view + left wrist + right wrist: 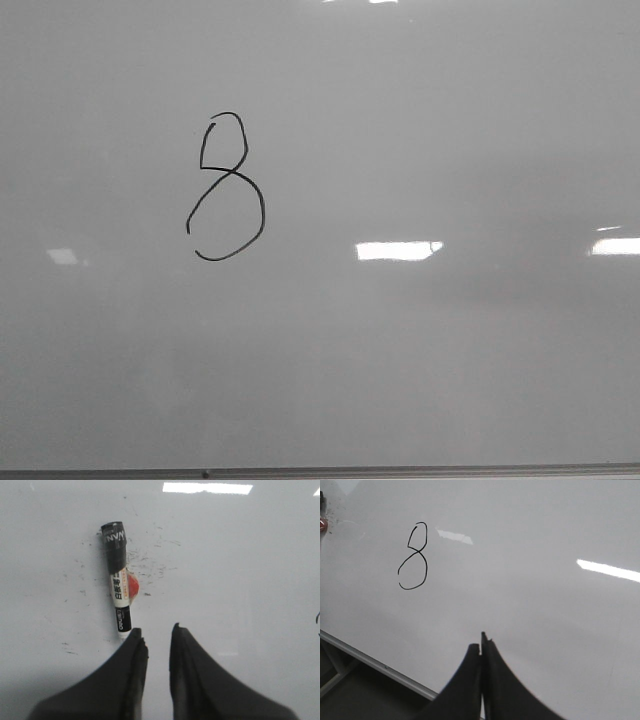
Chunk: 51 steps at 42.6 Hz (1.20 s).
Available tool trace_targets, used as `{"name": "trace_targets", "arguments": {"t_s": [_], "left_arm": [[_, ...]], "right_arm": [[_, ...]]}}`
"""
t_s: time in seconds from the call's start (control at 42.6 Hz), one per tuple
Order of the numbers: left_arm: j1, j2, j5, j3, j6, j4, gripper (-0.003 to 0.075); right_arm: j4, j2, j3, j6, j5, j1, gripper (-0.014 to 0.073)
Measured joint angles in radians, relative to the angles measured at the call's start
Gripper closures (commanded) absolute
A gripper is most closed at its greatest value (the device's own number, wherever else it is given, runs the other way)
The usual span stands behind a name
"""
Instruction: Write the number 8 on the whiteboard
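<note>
Right gripper (481, 650): its fingers are pressing together with nothing between them, and it is hanging in front of bare whiteboard (535, 610), well apart from the figure.
Left gripper (156, 635): it is standing slightly parted and empty; its nearer fingertip is showing just beside the white end of the marker (119, 582), but they are not touching.
Marker: it is capped and held on the upright board among dark smudges by a small red object (132, 586) behind it.
Number 8 (226, 187): it is showing as a thin black line left of centre in the front view, with its lower loop gaping at the bottom left.
Risk near: any drift of the left gripper towards the board is likely nudging the marker and knocking it off the board.
Risk far: a gripper dragging over the ink is likely smearing it, and the unclosed loop is risking a reading as 3.
Task stage: the writing is looking finished.
</note>
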Motion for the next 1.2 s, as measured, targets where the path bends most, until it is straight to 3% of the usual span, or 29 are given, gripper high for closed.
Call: {"name": "trace_targets", "arguments": {"t_s": [0.235,0.516,1.196], "left_arm": [[0.0,-0.259,0.001,0.129,0.0,0.001,0.0741],[0.0,-0.477,0.003,0.151,0.0,0.001,0.0741],[0.0,-0.495,0.001,0.155,0.002,0.001,0.0741]], "right_arm": [[0.0,0.0,0.0,0.0,0.0,0.0,0.0662],[0.0,0.0,0.0,0.0,0.0,0.0,0.0662],[0.001,0.0,0.0,0.0,0.0,0.0,0.0662]]}}
